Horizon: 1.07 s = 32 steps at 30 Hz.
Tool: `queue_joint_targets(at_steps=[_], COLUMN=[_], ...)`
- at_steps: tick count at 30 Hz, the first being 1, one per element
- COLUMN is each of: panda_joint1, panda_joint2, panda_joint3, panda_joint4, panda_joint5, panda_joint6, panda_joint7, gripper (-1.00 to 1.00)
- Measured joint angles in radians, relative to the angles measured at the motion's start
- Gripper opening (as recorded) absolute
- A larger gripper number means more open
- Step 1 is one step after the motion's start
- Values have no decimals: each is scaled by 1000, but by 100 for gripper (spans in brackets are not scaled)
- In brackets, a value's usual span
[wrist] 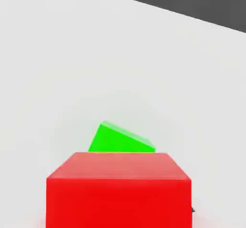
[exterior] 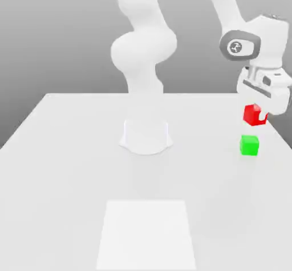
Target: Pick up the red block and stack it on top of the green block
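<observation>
Smooth, plain things

My red block [wrist: 117, 188] and the green block [wrist: 120, 139] look smooth; the white table [exterior: 68, 167] looks matt.

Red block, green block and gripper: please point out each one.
red block [exterior: 251, 114], exterior view, front face.
green block [exterior: 249, 145], exterior view, front face.
gripper [exterior: 261, 114], exterior view, between its fingertips, shut on the red block.

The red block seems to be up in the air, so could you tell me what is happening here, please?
The robot arm's hand is shut on the red block and holds it clear of the white table, near the exterior view's right edge. The green block sits on the table just below it, with a gap between the two. In the hand view, the green block peeks out from behind the red one. The stacking is not yet done.
</observation>
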Motion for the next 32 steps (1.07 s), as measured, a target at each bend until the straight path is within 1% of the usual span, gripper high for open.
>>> queue_joint_targets(at_steps=[18, 32], panda_joint1=[-97, -126], panda_joint2=[134, 245], panda_joint3=[45, 32], panda_joint4=[3, 7], panda_joint5=[-214, -369], panda_joint6=[119, 201], panda_joint7=[147, 257], gripper=[-100, -100])
